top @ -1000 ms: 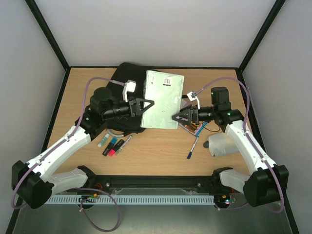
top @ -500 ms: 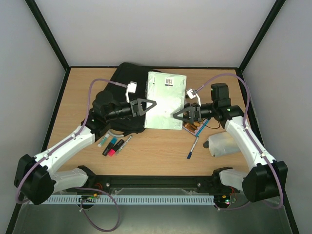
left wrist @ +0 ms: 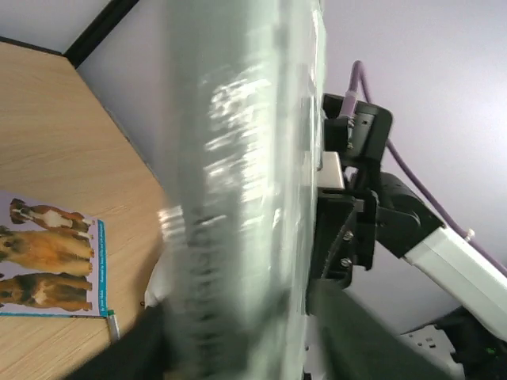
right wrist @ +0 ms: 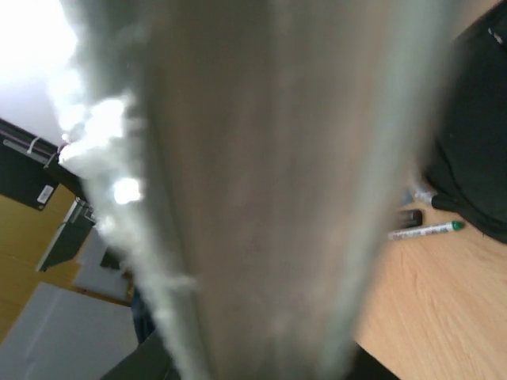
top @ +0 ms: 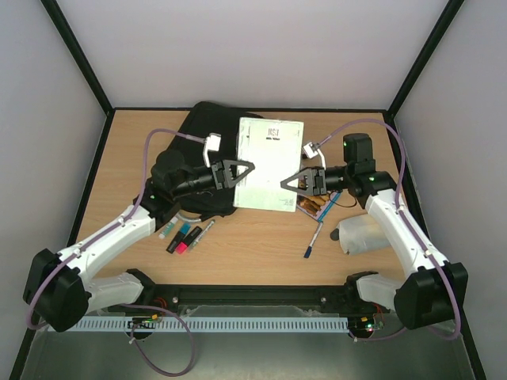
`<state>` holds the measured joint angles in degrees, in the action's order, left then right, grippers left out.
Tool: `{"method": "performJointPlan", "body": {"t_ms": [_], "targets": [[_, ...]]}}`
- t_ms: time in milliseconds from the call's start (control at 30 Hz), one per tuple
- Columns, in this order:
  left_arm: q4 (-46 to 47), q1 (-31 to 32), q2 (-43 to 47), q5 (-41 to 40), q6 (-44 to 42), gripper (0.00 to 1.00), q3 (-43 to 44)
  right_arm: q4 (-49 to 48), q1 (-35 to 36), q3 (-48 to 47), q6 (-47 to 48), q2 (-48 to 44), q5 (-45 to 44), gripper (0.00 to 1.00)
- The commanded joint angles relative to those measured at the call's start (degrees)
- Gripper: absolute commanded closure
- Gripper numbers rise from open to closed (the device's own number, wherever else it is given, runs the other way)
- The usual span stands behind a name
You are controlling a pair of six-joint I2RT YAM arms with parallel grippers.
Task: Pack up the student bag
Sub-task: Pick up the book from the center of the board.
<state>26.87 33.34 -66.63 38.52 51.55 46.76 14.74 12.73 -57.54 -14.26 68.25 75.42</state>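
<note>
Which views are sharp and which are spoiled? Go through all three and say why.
Top external: sharp and evenly lit, pale green book and student bag clear. Left wrist: the book sits too close, smeared, with white glare streaks. Right wrist: the book fills the middle of the frame, wholly out of focus, glare at upper left.
</note>
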Motion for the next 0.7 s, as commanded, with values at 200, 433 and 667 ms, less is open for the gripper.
{"method": "performJointPlan", "body": {"t_ms": [200, 433, 667], "targets": [[-14.3, -7.4, -0.7, -7.2, -8.9, 0.14, 1.9, -1.2, 0.1, -0.1, 0.2, -1.8, -4.5, 0.99], [-36.5, -22.4, -1.8, -17.0, -17.3, 0.10, 6.3, -2.2, 0.0, 7.1, 8.8, -1.7, -20.0, 0.99], [-35.1, -35.6, -5.5, -19.2, -19.1, 0.02, 0.3, -8.7, 0.1, 14.9, 13.9, -7.6, -30.8, 0.99]]}}
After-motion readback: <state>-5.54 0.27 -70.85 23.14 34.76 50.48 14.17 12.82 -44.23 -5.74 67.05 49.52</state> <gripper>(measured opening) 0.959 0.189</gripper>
